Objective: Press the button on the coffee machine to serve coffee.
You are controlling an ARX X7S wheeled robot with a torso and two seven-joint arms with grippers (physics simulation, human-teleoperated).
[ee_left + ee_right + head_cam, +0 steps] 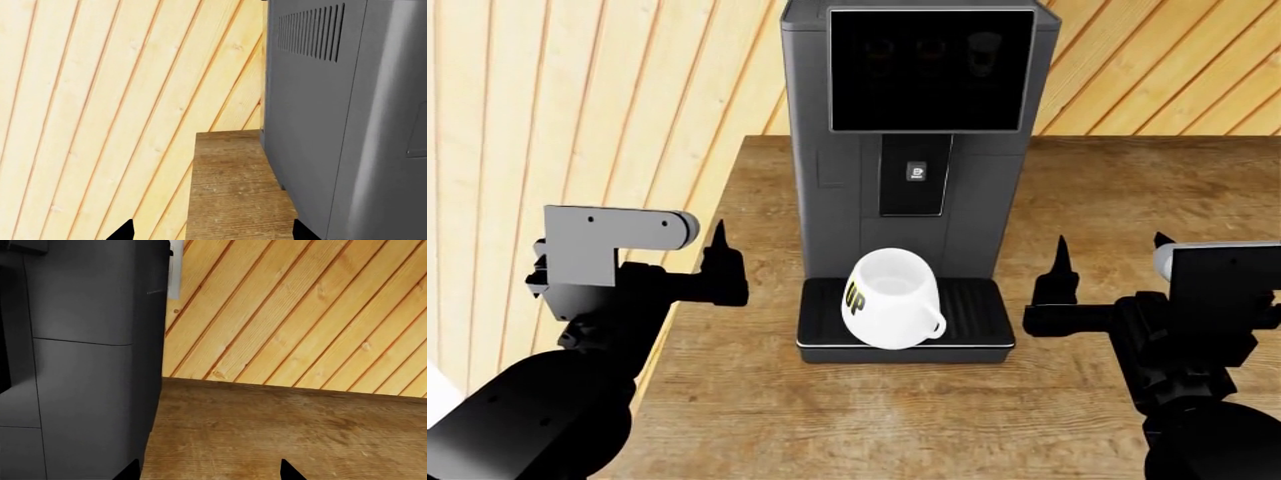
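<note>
The coffee machine (841, 180) stands at the back middle of the wooden table, with its glossy black screen (932, 70) on top. The small pale button (917, 173) sits on the black spout column below the screen. A white mug (892, 298) rests on the slotted drip tray (981, 318). My left gripper (719, 245) is open and empty, left of the machine at tray height. My right gripper (1062, 258) is open and empty to the machine's right. The left wrist view shows the machine's vented side (333, 125), the right wrist view its other side (87, 365). The button is hidden in both wrist views.
The wooden table (1121, 200) has its left edge close to my left arm, seen in the left wrist view (233, 185). A slanted plank wall (601, 100) stands behind. Bare table top lies right of the machine (287, 425).
</note>
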